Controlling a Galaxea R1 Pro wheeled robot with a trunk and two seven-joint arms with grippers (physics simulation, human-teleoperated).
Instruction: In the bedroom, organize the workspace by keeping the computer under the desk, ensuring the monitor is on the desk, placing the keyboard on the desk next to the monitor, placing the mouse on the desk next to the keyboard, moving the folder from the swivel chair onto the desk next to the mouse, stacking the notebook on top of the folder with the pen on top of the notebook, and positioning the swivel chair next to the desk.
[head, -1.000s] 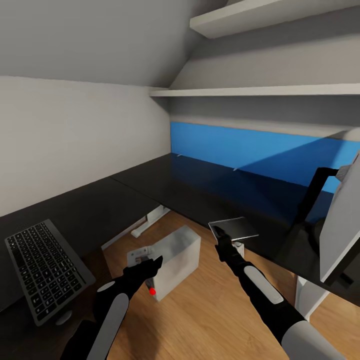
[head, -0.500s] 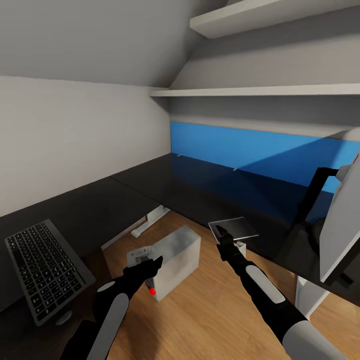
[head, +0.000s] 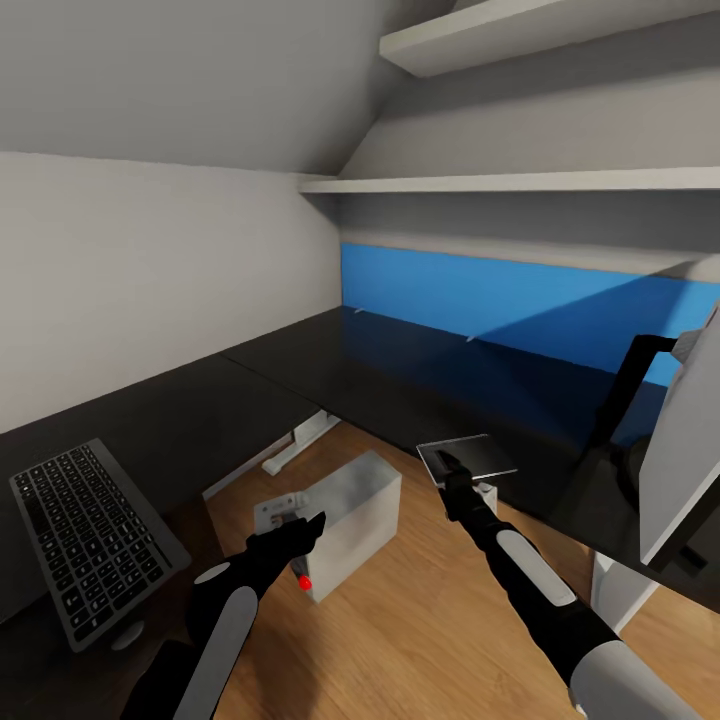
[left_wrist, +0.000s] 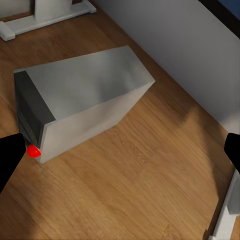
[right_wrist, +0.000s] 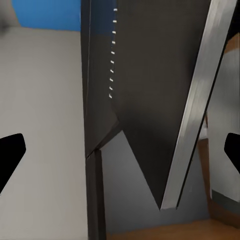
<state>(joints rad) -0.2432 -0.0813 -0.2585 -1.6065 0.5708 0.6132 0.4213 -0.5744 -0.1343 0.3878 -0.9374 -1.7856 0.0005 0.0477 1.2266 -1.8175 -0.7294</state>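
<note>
The thin dark notebook (head: 475, 455) with its pale edge lies at the front edge of the glossy black desk (head: 400, 370). My right gripper (head: 447, 466) is open at the notebook's near left corner. In the right wrist view the notebook (right_wrist: 155, 90) lies between the spread fingertips (right_wrist: 11, 150). The grey computer (head: 355, 505) stands on the wood floor in front of the desk, its red light facing me. My left gripper (head: 308, 525) hangs open and empty above the computer (left_wrist: 85, 95). The keyboard (head: 85, 535) rests on the black top at the left. The monitor (head: 690, 440) stands at the right, its grey back towards me.
A bright blue panel (head: 520, 300) runs along the desk's back under white wall shelves (head: 520, 182). A white T-foot leg (head: 295, 445) stands behind the computer. A small grey rounded thing (head: 128, 636) lies by the keyboard's near edge. Wood floor (head: 420, 620) lies open between my arms.
My right gripper has crept slightly to the right at the notebook's near corner. The left arm, computer and keyboard have not moved.
</note>
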